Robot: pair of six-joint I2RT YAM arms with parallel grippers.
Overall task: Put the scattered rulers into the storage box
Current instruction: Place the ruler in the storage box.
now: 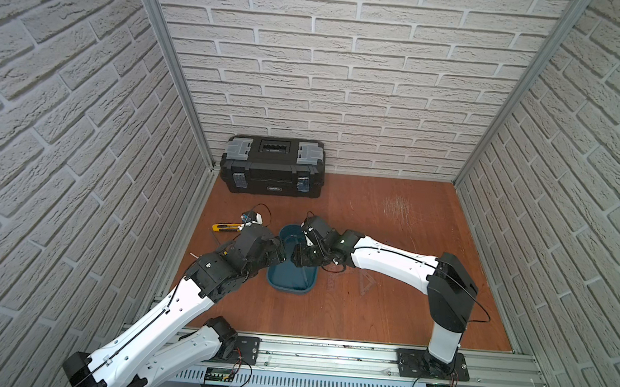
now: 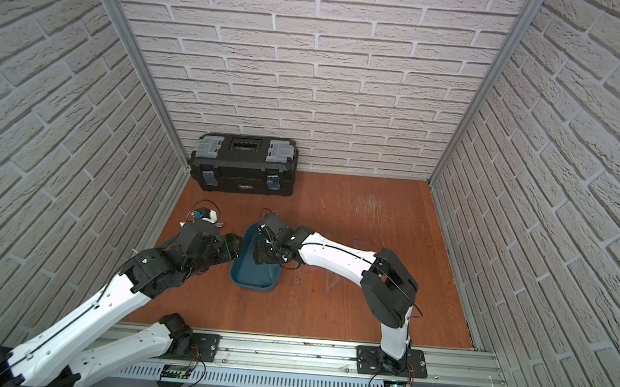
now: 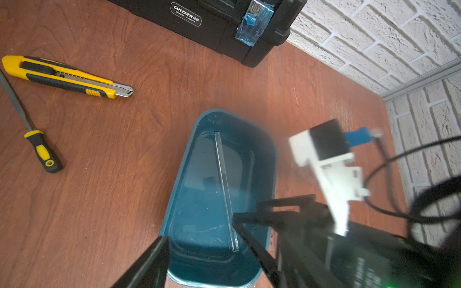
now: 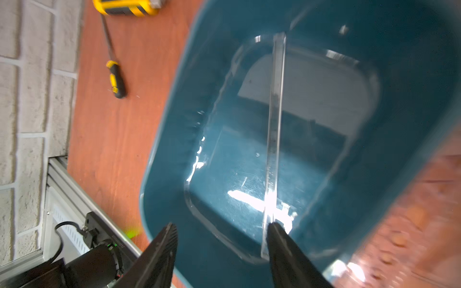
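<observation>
Rests ruler (image 4: 274, 124) in box (image 4: 172, 149) below right gripper (image 4: 222, 225), jaws apart; left gripper (image 3: 199, 232) likewise, empty

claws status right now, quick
left claw: open, holding nothing
right claw: open, ruler in the storage box, not gripped

White arms (image 1: 389, 269) — black joints (image 1: 451, 290), cables (image 1: 397, 253)

Ruler (image 4: 274, 124) in storage box (image 4: 169, 149), gripper (image 4: 222, 225) jaws apart
</observation>
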